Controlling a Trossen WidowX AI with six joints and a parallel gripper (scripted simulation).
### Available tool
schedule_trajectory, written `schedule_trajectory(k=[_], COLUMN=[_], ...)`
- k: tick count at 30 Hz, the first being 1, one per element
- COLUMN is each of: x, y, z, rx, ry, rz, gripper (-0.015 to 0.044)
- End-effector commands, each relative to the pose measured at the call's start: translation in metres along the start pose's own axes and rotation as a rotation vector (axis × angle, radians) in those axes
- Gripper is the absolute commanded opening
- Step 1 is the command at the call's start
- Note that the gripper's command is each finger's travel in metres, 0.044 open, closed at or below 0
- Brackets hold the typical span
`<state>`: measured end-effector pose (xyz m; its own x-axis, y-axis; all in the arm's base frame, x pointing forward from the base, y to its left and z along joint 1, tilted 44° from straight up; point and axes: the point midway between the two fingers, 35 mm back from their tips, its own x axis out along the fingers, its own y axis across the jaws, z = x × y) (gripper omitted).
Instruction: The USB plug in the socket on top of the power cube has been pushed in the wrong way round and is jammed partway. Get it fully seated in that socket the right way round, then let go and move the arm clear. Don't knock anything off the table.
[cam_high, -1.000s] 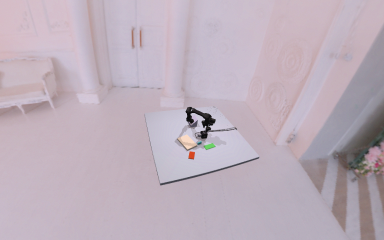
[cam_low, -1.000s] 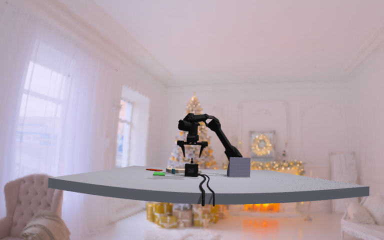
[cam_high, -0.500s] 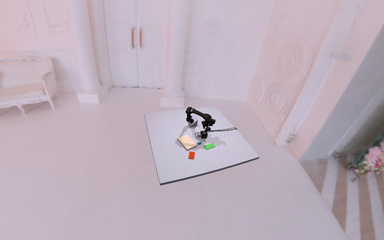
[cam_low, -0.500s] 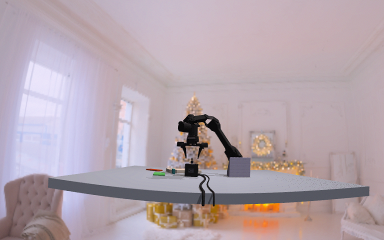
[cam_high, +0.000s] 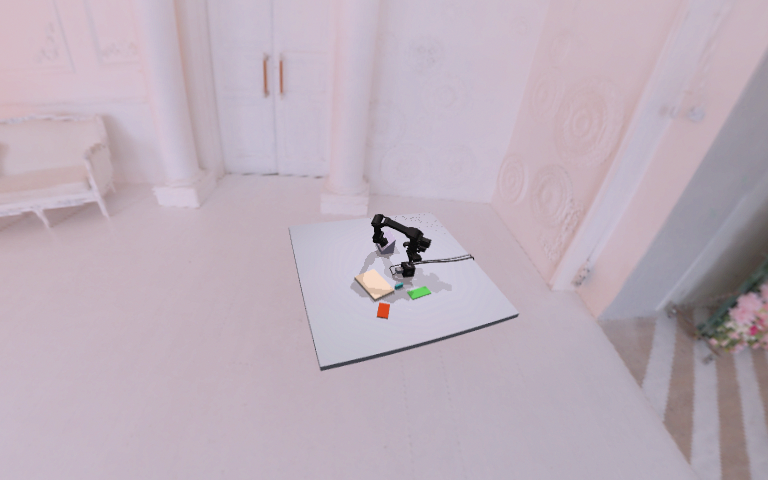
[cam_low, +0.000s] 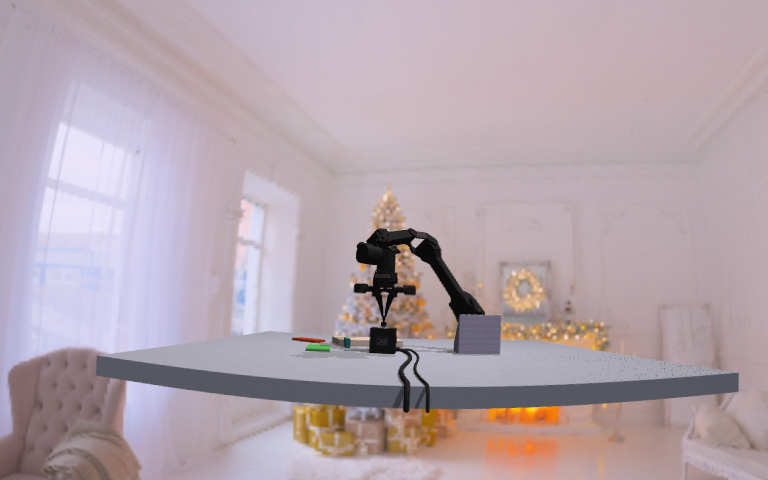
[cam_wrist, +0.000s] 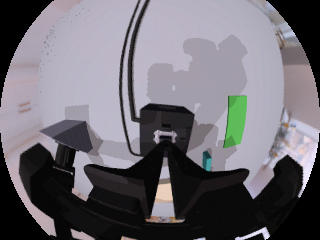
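The black power cube (cam_high: 408, 272) (cam_low: 376, 345) (cam_wrist: 150, 131) stands on the table. The USB plug (cam_low: 384, 324) is upright in its top, a small dark stub in the exterior view; in the wrist view a pale outline surrounds its spot. My gripper (cam_low: 384, 321) (cam_wrist: 166, 144) is directly above the cube, pointing down. Its fingertips are together around the plug's thin upper end, so it looks shut on the plug. The fingertips partly hide the plug, and which way round it sits cannot be told.
Black cables (cam_high: 444, 260) (cam_low: 404, 376) (cam_wrist: 122, 80) run from the cube over the table edge. Around it lie a tan slab (cam_high: 373, 284), a teal piece (cam_high: 398, 286) (cam_wrist: 207, 161), a green plate (cam_high: 419, 292) (cam_wrist: 236, 120) and a red plate (cam_high: 383, 310). A lilac-grey block (cam_low: 478, 335) (cam_wrist: 70, 134) stands near the arm's base.
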<state>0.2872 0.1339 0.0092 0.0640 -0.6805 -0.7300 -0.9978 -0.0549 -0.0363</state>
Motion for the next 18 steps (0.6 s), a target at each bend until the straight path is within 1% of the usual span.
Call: schedule_trajectory(k=[1,18], x=[0.0,-0.0023], y=[-0.0001,0.0], z=[-0.0001,0.0], rx=[0.001,0.0], ry=[0.0,0.0], rz=[0.0,0.0], gripper=[0.0,0.0])
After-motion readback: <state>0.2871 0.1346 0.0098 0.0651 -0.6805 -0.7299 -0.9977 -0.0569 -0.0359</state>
